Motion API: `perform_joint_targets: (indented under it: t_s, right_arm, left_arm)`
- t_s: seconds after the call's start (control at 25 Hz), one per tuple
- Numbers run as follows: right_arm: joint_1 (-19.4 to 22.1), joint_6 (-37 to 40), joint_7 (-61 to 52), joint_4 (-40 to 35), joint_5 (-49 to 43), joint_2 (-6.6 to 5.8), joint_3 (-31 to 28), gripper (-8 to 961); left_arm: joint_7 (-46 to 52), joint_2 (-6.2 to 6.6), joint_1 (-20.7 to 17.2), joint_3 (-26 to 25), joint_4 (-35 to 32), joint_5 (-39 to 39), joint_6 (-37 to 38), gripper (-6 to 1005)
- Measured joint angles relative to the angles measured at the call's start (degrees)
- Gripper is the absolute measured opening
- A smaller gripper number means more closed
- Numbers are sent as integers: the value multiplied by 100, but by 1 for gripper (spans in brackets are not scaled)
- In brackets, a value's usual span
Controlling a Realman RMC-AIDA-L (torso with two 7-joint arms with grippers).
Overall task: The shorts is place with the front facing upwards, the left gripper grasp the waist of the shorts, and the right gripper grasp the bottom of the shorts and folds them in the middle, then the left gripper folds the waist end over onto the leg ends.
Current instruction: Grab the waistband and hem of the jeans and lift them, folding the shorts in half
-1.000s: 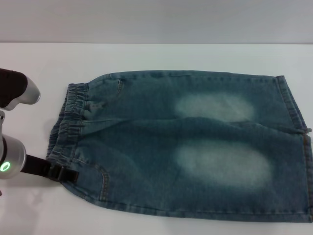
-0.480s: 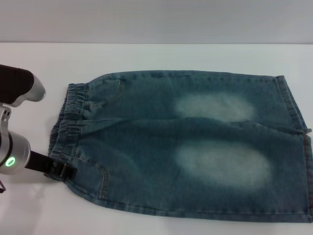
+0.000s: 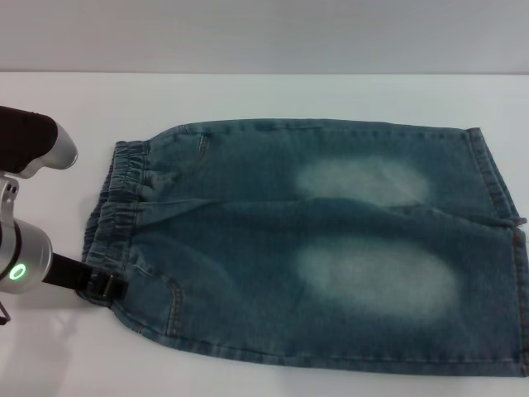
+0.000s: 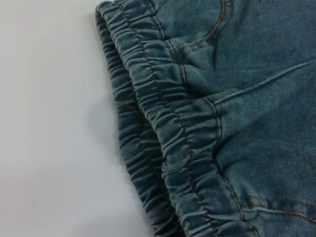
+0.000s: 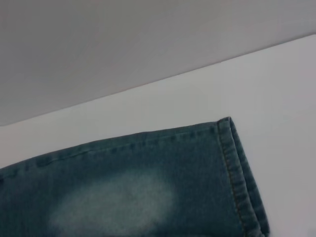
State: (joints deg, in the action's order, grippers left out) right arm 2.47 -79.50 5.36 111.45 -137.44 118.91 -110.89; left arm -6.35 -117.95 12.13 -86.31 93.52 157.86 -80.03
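Observation:
Blue denim shorts (image 3: 314,240) lie flat, front up, on the white table (image 3: 273,95). The elastic waist (image 3: 120,198) is on the left and the leg ends (image 3: 506,215) are on the right. My left gripper (image 3: 106,288) sits at the near corner of the waist, touching its edge. The left wrist view shows the gathered waist (image 4: 168,113) from close above, two layers slightly offset. In the right wrist view the far leg hem corner (image 5: 237,168) shows. My right gripper is out of view.
The table's far edge (image 3: 264,74) meets a grey wall. Bare white table surrounds the shorts on the left and far sides. The near hem (image 3: 347,362) lies close to the head view's lower edge.
The left arm's wrist has shifted slightly up and right, and the gripper tip has drawn back a little to the left along the waist corner. The shorts have not moved.

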Motion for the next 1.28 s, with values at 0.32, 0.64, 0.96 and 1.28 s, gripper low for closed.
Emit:
perform_joint_targets:
  t_s: [0.32,0.64,0.96,1.28]
  right_arm:
    - [26,-481,-34,243,-13,0,-13,825]
    - [124,-796,-46,317,-22,16,31,826]
    - [302,-816,-46,107,-27,27,188,826]
    - [456,-889,-42,-75,-68,29,477,826]
  left_arm:
    - [-18,3,-34,-3,299,36,-147,479]
    - [-40,3,72,9,319,25,-191,403]
    - [-41,0,118,28,282,7,-202,365]
    - [-7,-9,257,44,125,35,-206,209]
